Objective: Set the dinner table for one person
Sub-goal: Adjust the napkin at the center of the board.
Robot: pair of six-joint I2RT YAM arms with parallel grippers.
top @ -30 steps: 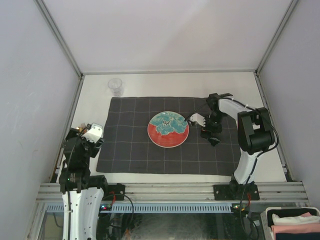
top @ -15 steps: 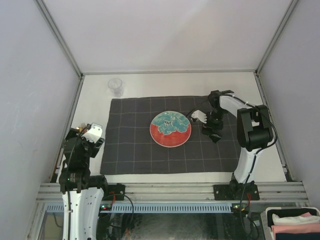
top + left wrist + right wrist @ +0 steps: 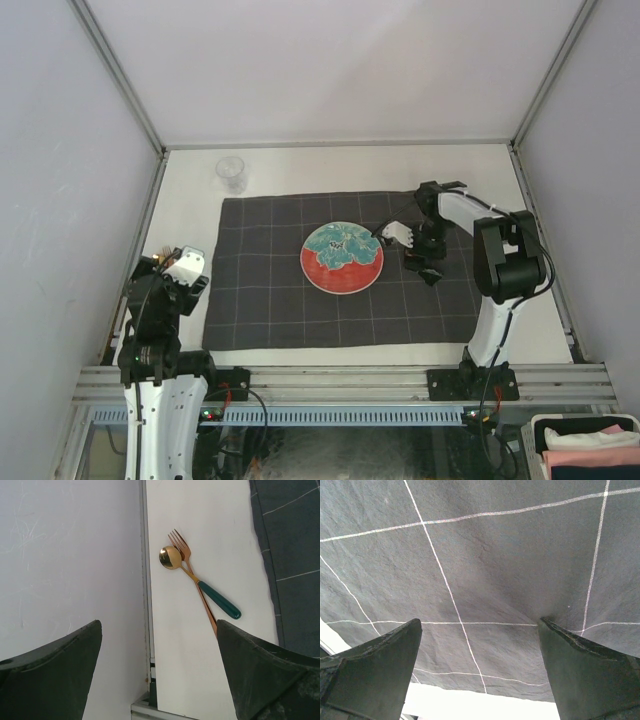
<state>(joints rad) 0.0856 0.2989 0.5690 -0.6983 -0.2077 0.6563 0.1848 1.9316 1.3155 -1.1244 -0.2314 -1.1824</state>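
So the off-white dinner table (image 3: 330, 165) has a dark grey checked cloth (image 3: 270, 290) spread across its middle, almost reaching the near edge. A clear cup (image 3: 232, 174) stands on bare table toward the far left corner. A gold spoon (image 3: 170, 557) and fork (image 3: 179, 540) lie crossed by the left edge.

The top view looks steeply down from behind the near edge over the whole surface (image 3: 350, 165) and checked cloth (image 3: 270, 300). The left wrist view faces down at the surface's left rail (image 3: 145, 580), fork (image 3: 178, 540) and spoon (image 3: 170, 557). The right wrist view sits close over that same cloth.
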